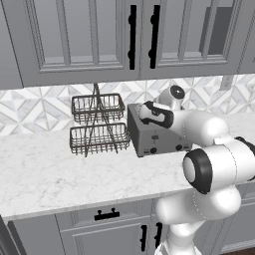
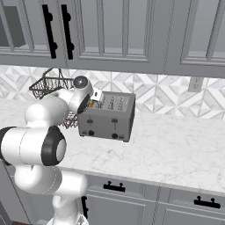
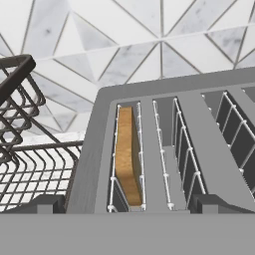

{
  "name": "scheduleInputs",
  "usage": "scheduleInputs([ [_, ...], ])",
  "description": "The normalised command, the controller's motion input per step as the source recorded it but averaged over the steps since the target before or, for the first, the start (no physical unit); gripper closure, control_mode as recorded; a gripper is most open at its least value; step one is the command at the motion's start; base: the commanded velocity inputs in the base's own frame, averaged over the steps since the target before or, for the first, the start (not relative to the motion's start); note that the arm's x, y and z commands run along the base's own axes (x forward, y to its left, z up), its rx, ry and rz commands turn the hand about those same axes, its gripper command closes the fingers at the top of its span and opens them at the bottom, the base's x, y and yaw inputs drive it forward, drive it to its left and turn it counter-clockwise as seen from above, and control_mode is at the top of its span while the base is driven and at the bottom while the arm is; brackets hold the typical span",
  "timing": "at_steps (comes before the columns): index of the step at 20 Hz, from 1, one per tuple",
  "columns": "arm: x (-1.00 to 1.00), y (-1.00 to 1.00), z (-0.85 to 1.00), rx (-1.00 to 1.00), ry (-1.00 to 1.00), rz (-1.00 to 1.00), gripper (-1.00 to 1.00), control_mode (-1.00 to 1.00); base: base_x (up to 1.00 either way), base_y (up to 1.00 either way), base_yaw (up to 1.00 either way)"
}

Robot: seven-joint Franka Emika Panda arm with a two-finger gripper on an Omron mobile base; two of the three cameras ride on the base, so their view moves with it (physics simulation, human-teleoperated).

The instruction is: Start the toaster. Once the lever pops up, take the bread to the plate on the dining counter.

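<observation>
Two-tier wire basket (image 1: 97, 124) beside toaster (image 2: 107, 116)

2 base views flank the toaster (image 1: 154, 137); hand view looks closely down into it.

Wall: geometric grey-white tile backsplash (image 2: 167, 94), outlet (image 2: 195, 83) at right
Cabinets: grey upper cabinets (image 1: 79, 40) (black handles), grey drawers (image 2: 132, 202) below
Counter: white marble-look counter (image 1: 60, 169)

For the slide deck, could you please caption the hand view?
Open gripper poised above the boxy grey metal toaster, tan bread slice in its leftmost slot, dark wire basket rack alongside.
</observation>
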Motion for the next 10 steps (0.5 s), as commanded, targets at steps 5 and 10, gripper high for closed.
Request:
scheduleInputs([
  [5,0.0,0.0,0.0,0.0,0.0,0.0,-1.0,-1.0,0.0,0.0,0.0],
  [10,0.0,0.0,0.0,0.0,0.0,0.0,-1.0,-1.0,0.0,0.0,0.0],
])
